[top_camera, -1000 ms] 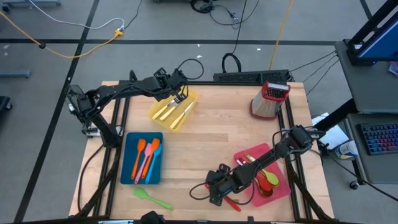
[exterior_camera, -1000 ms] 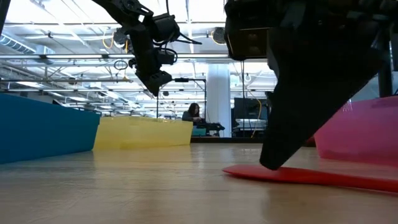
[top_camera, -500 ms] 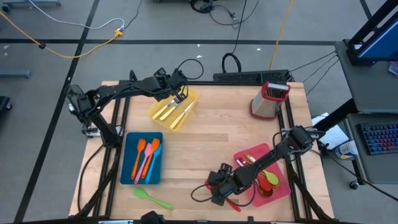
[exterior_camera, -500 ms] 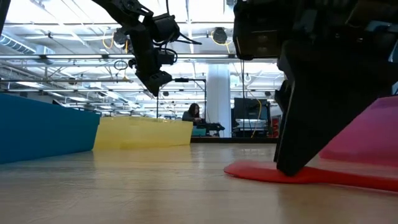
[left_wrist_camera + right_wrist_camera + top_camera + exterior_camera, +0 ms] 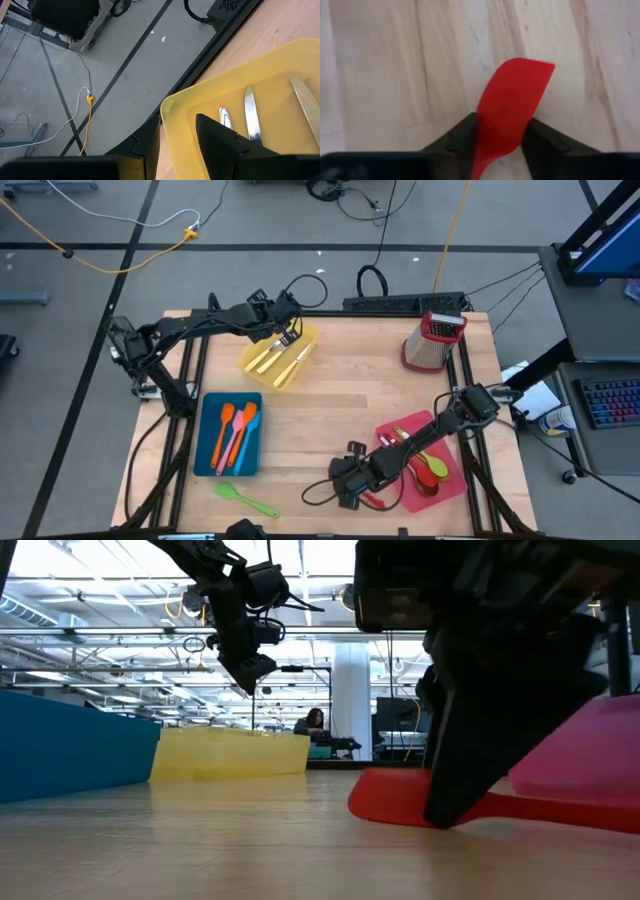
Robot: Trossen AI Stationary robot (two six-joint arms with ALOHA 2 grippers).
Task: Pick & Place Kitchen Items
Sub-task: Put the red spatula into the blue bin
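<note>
The red spatula (image 5: pixel 512 100) sits between the 2 fingers of the right end effector (image 5: pixel 350 483), which pinch its neck just off the near corner of the red tray (image 5: pixel 455 485). In the low view its blade (image 5: pixel 395 798) tilts up off the surface (image 5: pixel 340 395), so the pick looks made but the placing is not.

Further from that tray, most of the sorting appears done. The red tray already holds a few pieces, among them a green spoon (image 5: pixel 437 467) and an orange one (image 5: pixel 428 480). The blue tray (image 5: pixel 209 465) carries orange, pink and blue spatulas (image 5: pixel 238 432). The yellow tray (image 5: pixel 300 375) holds cream-handled knives (image 5: pixel 272 358).

One green spatula (image 5: pixel 243 498) lies loose on the surface just beside the blue tray, apparently the last piece left after the red one.

The left end effector (image 5: pixel 290 332) hovers over the yellow tray's far edge, its fingers narrowly parted and holding nothing.
</note>
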